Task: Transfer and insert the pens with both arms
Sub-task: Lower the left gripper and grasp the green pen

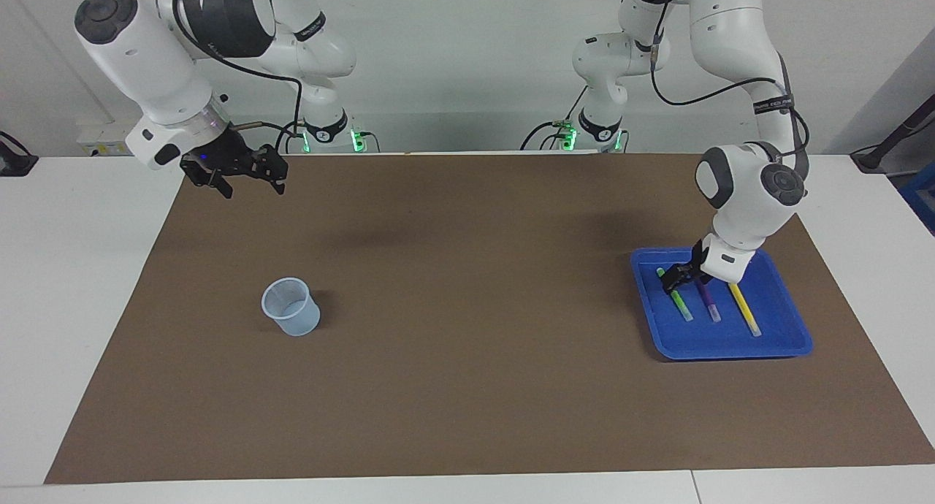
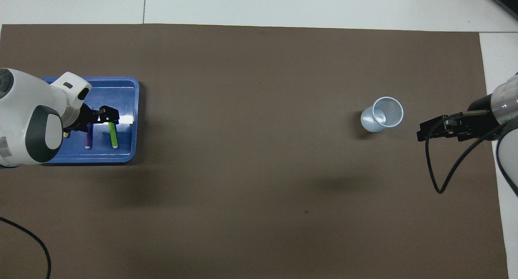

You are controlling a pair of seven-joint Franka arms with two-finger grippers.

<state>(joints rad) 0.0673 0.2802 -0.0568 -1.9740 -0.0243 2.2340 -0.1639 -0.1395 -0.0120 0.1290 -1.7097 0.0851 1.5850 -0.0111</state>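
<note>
Three pens lie side by side in a blue tray (image 1: 733, 351) at the left arm's end of the table: the green pen (image 1: 684, 307), the purple pen (image 1: 707, 300) and the yellow pen (image 1: 744, 309). My left gripper (image 1: 676, 278) is a little above the tray, right at the green pen near its end farther from the robots. In the overhead view the left gripper (image 2: 108, 117) covers that end of the green pen (image 2: 113, 136), the purple pen (image 2: 88, 140) shows beside it, and the arm hides most of the yellow pen (image 2: 66, 134). My right gripper (image 1: 250, 185) waits open and empty, raised over the mat's edge.
A pale translucent cup (image 1: 291, 307) stands upright on the brown mat (image 1: 467, 387) toward the right arm's end, also in the overhead view (image 2: 382, 114). The right gripper (image 2: 421, 132) hangs beside the cup there. A black cable loops from the right wrist.
</note>
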